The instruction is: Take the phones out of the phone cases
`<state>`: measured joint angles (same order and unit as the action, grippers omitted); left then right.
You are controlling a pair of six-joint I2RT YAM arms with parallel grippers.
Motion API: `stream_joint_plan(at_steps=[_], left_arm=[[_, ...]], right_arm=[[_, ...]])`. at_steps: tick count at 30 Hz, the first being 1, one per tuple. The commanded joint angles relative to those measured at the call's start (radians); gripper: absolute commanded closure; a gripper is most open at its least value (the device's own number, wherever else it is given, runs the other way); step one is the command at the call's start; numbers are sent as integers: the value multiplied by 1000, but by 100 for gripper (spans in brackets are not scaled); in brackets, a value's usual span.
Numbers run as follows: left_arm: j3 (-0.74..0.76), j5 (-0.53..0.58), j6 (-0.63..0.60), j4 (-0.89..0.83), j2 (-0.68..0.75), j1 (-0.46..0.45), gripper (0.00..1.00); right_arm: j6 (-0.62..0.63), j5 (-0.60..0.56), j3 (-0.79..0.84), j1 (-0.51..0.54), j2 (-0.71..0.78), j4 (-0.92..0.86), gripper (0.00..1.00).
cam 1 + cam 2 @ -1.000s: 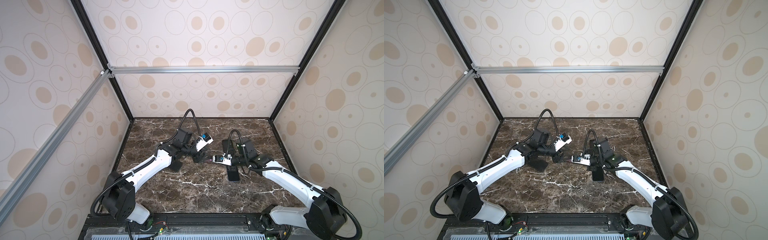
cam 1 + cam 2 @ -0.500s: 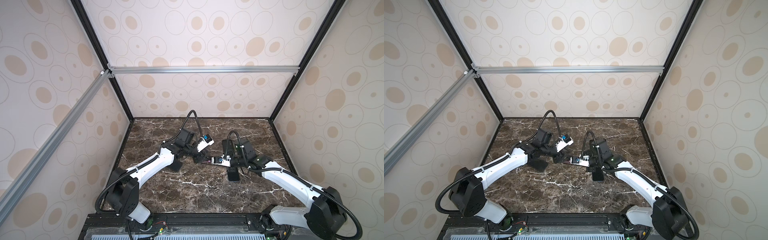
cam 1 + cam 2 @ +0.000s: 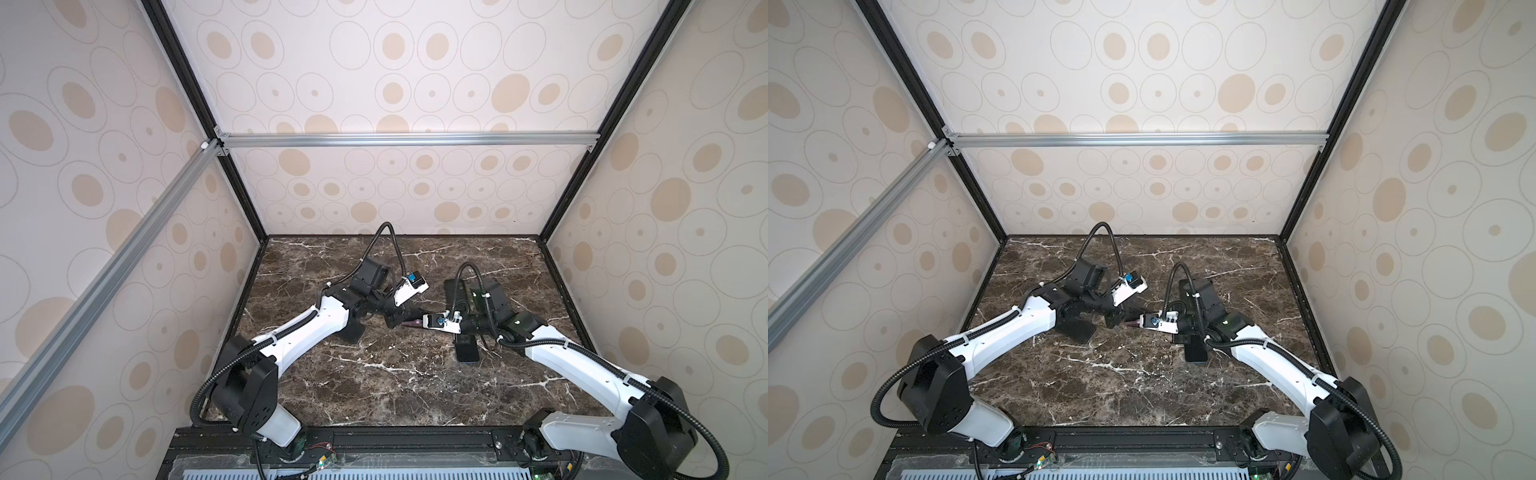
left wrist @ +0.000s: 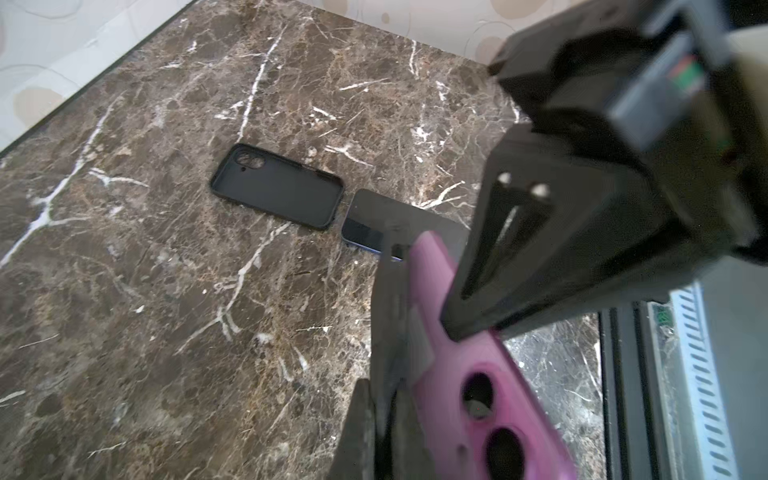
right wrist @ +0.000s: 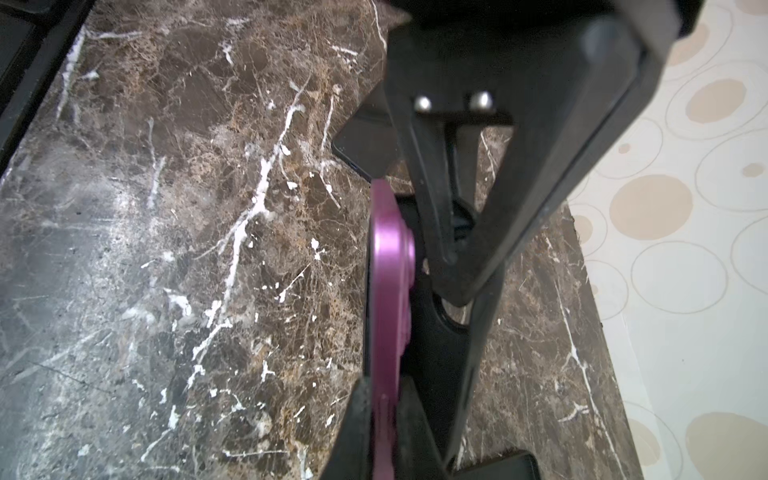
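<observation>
Where both arms meet at the centre of the table (image 3: 374, 395), the left gripper (image 4: 411, 357) pinches a black phone case at its 9 o'clock end, the right gripper (image 5: 409, 340) the pink phone at its 3 o'clock end.

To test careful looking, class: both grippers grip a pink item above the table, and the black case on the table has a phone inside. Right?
Not quite. The left wrist view shows the black case empty; a dark phone lies on the table beside its end. Also, only the right gripper grips the pink item above the table; the left gripper grips another black case.
</observation>
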<state>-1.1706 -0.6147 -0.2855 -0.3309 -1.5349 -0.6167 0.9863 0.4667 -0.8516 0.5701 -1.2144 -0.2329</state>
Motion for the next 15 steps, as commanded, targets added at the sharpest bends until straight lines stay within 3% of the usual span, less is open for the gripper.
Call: stream_joint_plan(at_steps=[1,6,10,12,15], left_arm=[[-4,68,-9,-9,12,5,100],[-34,89,38,22,1,36,100],[-43,129,62,38,9,53,100],[-31,161,73,49,28,65,100],[14,233,120,90,82,93,100]], right_arm=[[45,35,5,28,43,53,100],[59,14,30,69,55,47,100],[2,15,47,72,86,45,100],[-73,14,51,72,109,29,100],[-283,5,46,71,143,9,100]])
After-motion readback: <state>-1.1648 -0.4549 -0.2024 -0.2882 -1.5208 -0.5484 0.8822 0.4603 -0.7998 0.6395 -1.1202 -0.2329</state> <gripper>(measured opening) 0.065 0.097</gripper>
